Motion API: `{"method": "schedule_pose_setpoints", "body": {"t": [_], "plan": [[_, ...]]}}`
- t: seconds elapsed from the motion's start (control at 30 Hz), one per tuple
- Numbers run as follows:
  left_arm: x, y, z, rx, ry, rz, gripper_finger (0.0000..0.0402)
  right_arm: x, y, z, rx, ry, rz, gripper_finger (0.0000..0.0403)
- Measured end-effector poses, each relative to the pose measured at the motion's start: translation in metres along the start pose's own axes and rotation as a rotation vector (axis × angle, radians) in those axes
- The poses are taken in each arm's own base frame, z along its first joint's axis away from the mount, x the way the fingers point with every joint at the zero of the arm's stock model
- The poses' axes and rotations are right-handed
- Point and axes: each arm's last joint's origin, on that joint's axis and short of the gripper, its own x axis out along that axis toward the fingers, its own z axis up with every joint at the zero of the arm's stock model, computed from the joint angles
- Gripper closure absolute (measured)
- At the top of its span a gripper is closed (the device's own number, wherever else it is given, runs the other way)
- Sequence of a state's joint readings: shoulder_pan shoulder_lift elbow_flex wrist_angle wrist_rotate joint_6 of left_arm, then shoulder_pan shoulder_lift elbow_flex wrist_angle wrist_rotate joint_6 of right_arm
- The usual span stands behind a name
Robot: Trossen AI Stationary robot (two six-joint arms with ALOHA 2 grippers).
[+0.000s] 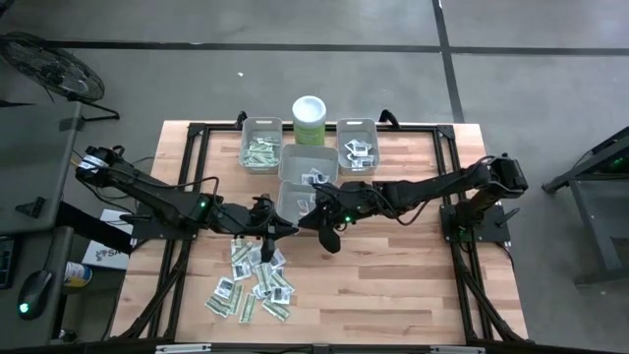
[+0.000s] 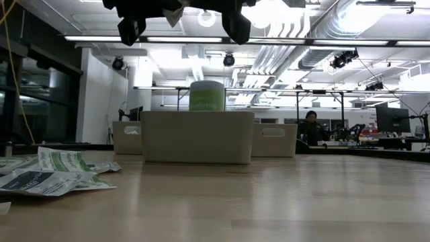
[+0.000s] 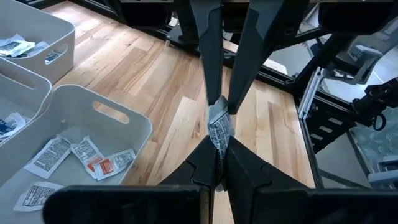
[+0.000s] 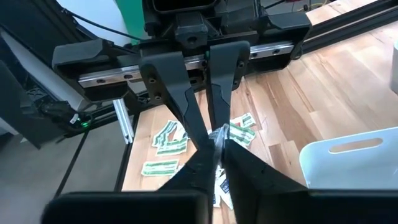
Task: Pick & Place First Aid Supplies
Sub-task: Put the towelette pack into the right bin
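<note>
A small white packet with dark print (image 3: 219,126) hangs above the table's middle, and both grippers are shut on it. My left gripper (image 3: 219,148) reaches in from the table's left (image 1: 283,229). My right gripper (image 4: 214,154) reaches in from the right (image 1: 307,220), fingertip to fingertip with it. A pile of green-white strips and white square packets (image 1: 252,285) lies flat on the wood near the front edge. More white packets (image 3: 74,157) lie in a grey bin (image 3: 134,118). My left gripper pinches the packet's nearer end (image 3: 219,140) between its two fingers, coming from the table's left and slanting slightly down. The packet is lifted clear of the table. My right gripper pinches the packet's opposite end (image 3: 218,111) between its two fingers, which come from the table's right, slanting slightly down. In its own wrist view the packet (image 4: 221,134) shows just beyond its fingertips.
Several grey bins stand at the back middle: one with green strips (image 1: 260,147), one with white packets (image 1: 358,144), two in the centre (image 1: 308,165) (image 1: 293,197). A pale green canister (image 1: 309,119) stands behind them. Bare wood lies at the front right (image 1: 393,285).
</note>
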State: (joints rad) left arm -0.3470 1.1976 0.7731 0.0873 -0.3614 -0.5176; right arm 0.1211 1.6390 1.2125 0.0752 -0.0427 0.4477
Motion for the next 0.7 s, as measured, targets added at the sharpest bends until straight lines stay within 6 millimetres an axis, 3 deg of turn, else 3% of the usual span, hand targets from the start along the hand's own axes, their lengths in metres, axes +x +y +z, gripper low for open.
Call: {"method": "schedule_pose_setpoints", "body": {"t": [0.1,0.47,0.7], "plan": [[0.0000,0.0000,0.0000,0.001,0.000,0.000,0.0381,-0.0001,-0.0011,0.0006,0.006,0.008,0.020,0.0398],[0.0000,0.0006,-0.0007,0.003,0.006,0.006,0.0376,-0.0002,-0.0051,0.0025,0.029,-0.001,0.002,0.0402],[0.0000,0.0009,-0.0007,0.036,0.002,0.019,0.0328,-0.0001,-0.0058,0.0021,0.052,0.002,-0.006,0.0403]]}}
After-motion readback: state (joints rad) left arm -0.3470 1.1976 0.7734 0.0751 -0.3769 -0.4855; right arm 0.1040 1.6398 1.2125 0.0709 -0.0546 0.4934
